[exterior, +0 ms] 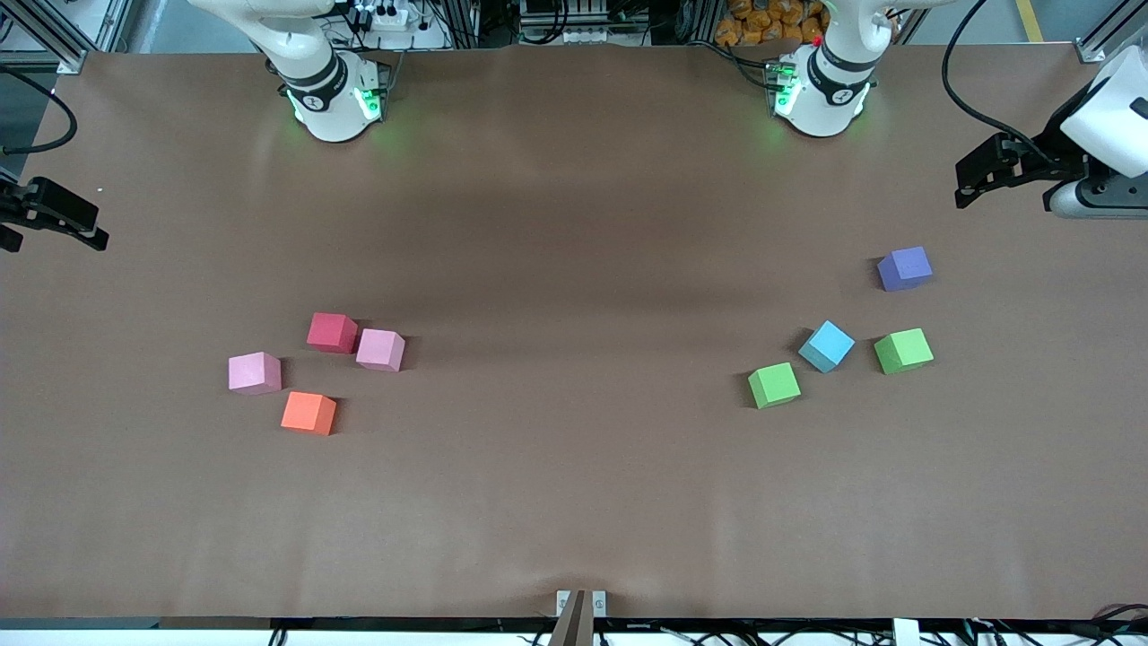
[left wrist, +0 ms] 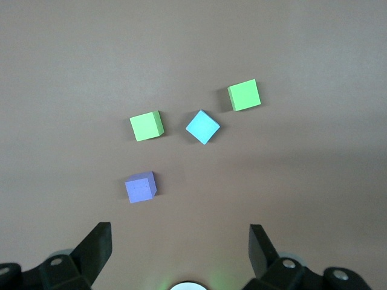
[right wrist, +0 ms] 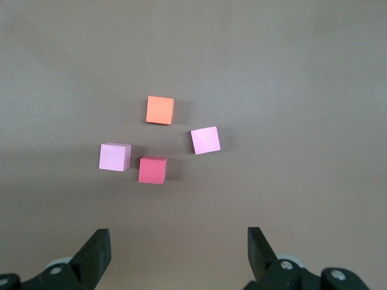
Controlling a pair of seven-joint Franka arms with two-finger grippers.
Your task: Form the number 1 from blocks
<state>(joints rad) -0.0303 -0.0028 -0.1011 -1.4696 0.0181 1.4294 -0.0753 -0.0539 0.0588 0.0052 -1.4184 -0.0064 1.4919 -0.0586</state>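
From the front we see eight blocks in two loose clusters on the brown tabletop (exterior: 574, 502), none yet forming a numeral. Toward the right arm's end lie the red block (exterior: 332, 332), touching or just beside a pink block (exterior: 380, 349), with a second pink block (exterior: 255, 372) and the orange block (exterior: 308, 413) nearer the camera. Toward the left arm's end lie the purple block (exterior: 904, 268), the light blue block (exterior: 826, 345) and two green blocks (exterior: 903, 350) (exterior: 774, 385). The left claw (exterior: 978, 179) and the right claw (exterior: 54, 220) hang at the table's two ends, both arms waiting.

In the left wrist view we find the left claw (left wrist: 178, 248) released and holding nothing, high over the purple block (left wrist: 140, 186), the blue one (left wrist: 202, 127) and both greens (left wrist: 147, 126) (left wrist: 244, 95).

In the right wrist view the right claw (right wrist: 175, 248) is likewise released and empty, over the orange block (right wrist: 160, 110), the two pinks (right wrist: 205, 140) (right wrist: 115, 157) and the red one (right wrist: 152, 170).

We judge the main risk to be at the red and pink pair: they sit so close that a finger coming down between them could shove one aside. The blue block is turned diagonal, so an unrotated grasp may catch its corners and slip. Both arms carrying to the middle could collide.
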